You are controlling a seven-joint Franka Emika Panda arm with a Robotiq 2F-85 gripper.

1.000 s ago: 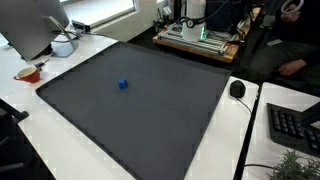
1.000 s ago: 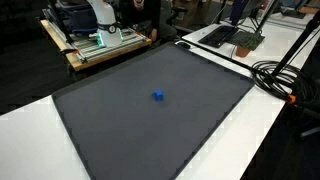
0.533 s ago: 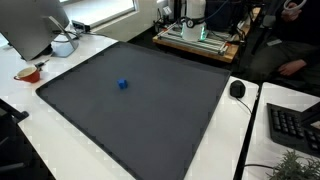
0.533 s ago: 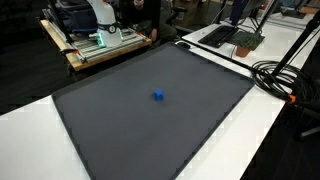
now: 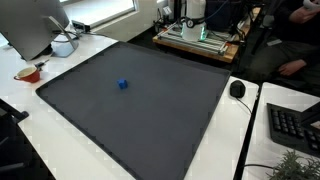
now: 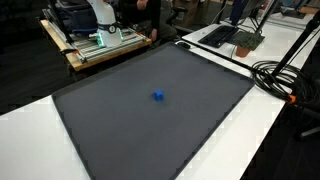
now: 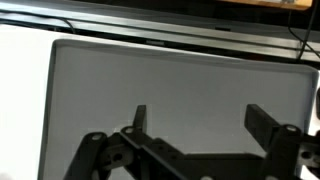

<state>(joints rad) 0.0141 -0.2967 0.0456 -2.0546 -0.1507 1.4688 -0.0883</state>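
Exterior view, far left: monitor [image 5: 30, 28] at the back corner of the white table [image 5: 62, 145]. A red cup [image 5: 28, 73] sits in front of it, just off the mat's left corner.

Next: dark mat [image 5: 150, 115], which covers most of the table top. The blue cube [image 5: 122, 85] lies flat on it, left of the mat's middle, well apart from every edge and from the cup. Nothing touches it.

Right of the mat: black mouse [image 5: 237, 89] on the white strip, just beside the mat's edge. Then a keyboard [image 5: 292, 125], and a plant [image 5: 290, 165] at the bottom corner.

Exterior view from the opposite side: white table [image 6: 30, 140] at left, mat [image 6: 120, 130] in the centre. The blue cube [image 6: 158, 96] is near the mat's middle, alone. Black cables [image 6: 272, 72] loop on the table at right, past the mat's edge.

Wrist view: the gripper [image 7: 200, 125] comes in from the bottom and hangs over the mat [image 7: 180, 80], near its far edge. The jaws are spread wide. The two fingers [image 7: 265, 122] stand well apart, with only bare mat showing between them. The white table [image 7: 25, 100] shows along the left. The cube does not show in this view.
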